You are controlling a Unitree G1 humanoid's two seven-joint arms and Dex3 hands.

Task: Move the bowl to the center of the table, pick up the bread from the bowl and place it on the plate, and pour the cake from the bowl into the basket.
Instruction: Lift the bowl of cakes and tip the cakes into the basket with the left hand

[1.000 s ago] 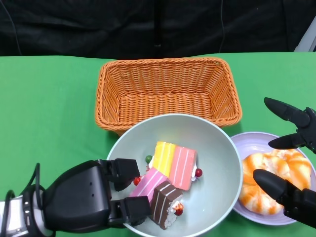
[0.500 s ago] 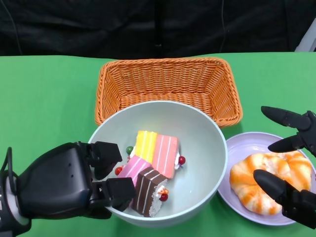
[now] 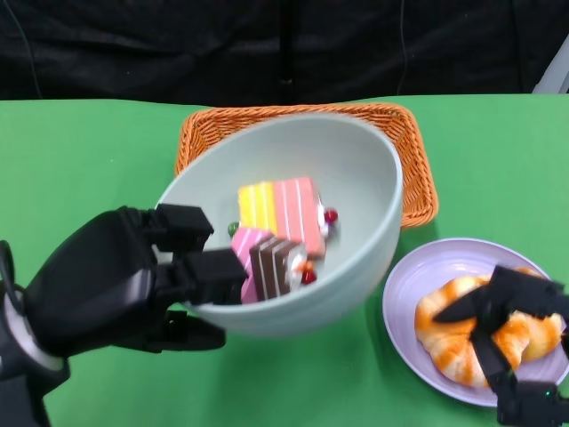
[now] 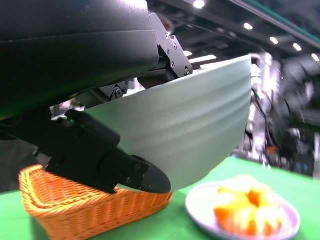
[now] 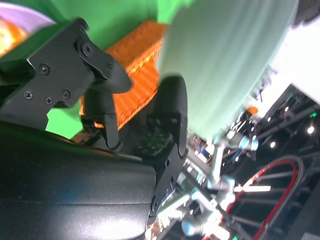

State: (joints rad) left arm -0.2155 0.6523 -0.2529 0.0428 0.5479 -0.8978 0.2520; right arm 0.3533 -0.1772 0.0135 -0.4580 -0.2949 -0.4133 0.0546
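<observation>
Two black hands fill the lower corners of the head view. At lower left the left hand grips the near rim of the pale grey-green round bowl, with fingers hooked over the rim on the inside and another finger under the bowl's outer wall; the left wrist view shows the same clamp from behind, the bowl lifted off the green table and tilted. Inside the bowl, near the held rim, lie the striped toy cake slices: a yellow-and-pink piece, a pink piece and a brown piece, with small red beads beside them. At lower right the right hand hangs over the round lilac plate, its fingers only a little apart and curved above the glazed orange-and-white bread bun that lies on the plate; whether they touch the bun cannot be told, and they hold nothing that shows. The right wrist view shows that hand's fingers only a little apart, with the bowl's outer wall beyond them. Farther back, in the upper middle of the head view, the rectangular orange woven basket stands on the table, largely covered by the raised bowl, whose far rim sits over it.
</observation>
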